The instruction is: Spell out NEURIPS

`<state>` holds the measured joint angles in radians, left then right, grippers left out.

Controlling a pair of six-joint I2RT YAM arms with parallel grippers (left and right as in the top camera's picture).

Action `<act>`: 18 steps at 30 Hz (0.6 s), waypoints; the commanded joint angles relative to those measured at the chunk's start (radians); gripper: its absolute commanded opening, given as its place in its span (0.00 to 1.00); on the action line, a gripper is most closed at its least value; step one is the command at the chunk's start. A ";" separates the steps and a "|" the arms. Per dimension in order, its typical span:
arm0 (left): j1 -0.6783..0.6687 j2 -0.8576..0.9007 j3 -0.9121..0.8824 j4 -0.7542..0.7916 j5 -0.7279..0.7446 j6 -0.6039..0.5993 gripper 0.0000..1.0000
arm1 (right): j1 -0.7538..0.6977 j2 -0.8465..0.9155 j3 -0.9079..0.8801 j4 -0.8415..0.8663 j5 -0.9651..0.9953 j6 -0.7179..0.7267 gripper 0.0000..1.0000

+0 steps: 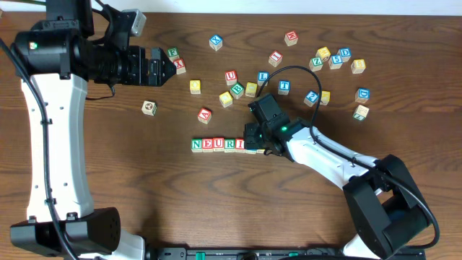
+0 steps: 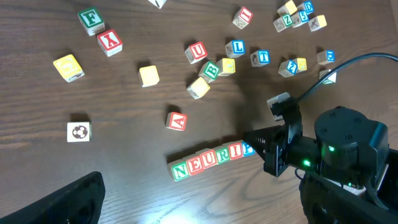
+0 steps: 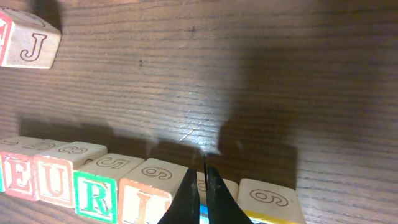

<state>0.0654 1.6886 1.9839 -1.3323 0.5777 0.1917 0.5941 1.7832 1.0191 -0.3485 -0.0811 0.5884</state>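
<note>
Right wrist view: right gripper (image 3: 199, 194) pinched closed, empty, tips at the sixth cube of the NEURIPS row (image 3: 93, 180) mid-worktop (image 1: 130, 180). Left gripper (image 1: 167, 66) spread wide, holding nothing, beside the X cube (image 1: 180, 66).

The scene is presenting as a robotics test bench in a laboratory. Two white-and-black arms, the left arm (image 1: 54, 144) and the right arm (image 1: 325, 155), are standing at the near edge of a dark wood-grain worktop (image 1: 144, 188). A black cable (image 1: 289, 68) is looping over the right arm, and a green status light (image 1: 285, 130) is glowing on it. Loose lettered cubes (image 1: 238, 90) are lying scattered toward the far edge, where a pale strip (image 1: 325, 6) is showing. A row of cubes (image 1: 216, 144) is sitting near the middle.
</note>
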 commanded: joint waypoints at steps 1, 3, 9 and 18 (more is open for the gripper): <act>0.003 -0.008 0.016 -0.002 0.009 0.014 0.98 | 0.007 0.009 0.015 -0.003 0.024 0.010 0.01; 0.003 -0.008 0.016 -0.002 0.009 0.014 0.98 | 0.006 0.009 0.015 -0.003 0.032 0.010 0.01; 0.003 -0.008 0.016 -0.002 0.009 0.014 0.98 | -0.016 0.009 0.015 0.000 0.048 0.009 0.01; 0.003 -0.008 0.016 -0.002 0.009 0.014 0.98 | -0.093 0.008 0.015 0.029 0.021 -0.023 0.01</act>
<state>0.0654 1.6886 1.9839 -1.3319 0.5777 0.1917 0.5274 1.7832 1.0191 -0.3305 -0.0517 0.5880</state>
